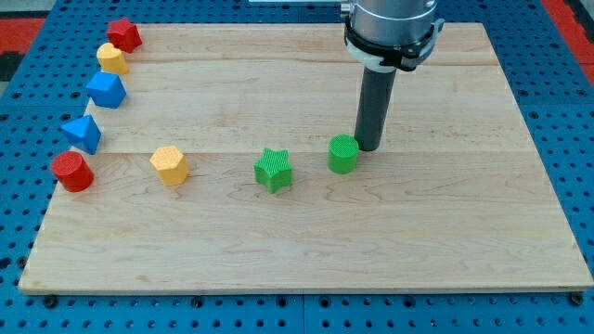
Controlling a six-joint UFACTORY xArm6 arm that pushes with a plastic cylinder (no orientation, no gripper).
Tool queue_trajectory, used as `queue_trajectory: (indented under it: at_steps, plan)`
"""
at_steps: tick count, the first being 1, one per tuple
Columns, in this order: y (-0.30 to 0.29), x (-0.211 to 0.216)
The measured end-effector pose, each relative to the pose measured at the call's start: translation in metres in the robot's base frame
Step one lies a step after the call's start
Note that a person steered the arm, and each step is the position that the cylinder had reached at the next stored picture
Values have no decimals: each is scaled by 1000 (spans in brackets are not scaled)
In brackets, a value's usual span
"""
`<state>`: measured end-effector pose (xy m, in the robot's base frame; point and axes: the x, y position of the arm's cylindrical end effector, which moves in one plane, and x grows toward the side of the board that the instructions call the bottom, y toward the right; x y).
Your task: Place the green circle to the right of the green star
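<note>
The green circle point(343, 153) is a short green cylinder near the middle of the wooden board point(306, 250). The green star point(274, 170) lies to its left and slightly lower, with a small gap between them. My tip point(368, 147) is down on the board just right of the green circle, touching or nearly touching its upper right side. The dark rod rises from there to the arm's head at the view's top.
A yellow hexagon block point(170, 165) sits left of the star. Along the board's left edge lie a red cylinder point(72, 172), a blue triangle point(83, 134), a blue block point(107, 90), a yellow block point(112, 58) and a red block point(123, 35).
</note>
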<state>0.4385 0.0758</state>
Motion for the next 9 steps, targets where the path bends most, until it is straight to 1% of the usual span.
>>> queue_trajectory:
  at_steps: [2,6,7,8,9]
  plan:
    - [-21,28]
    - [21,30]
    - [14,76]
    - [-21,152]
    - [-155,151]
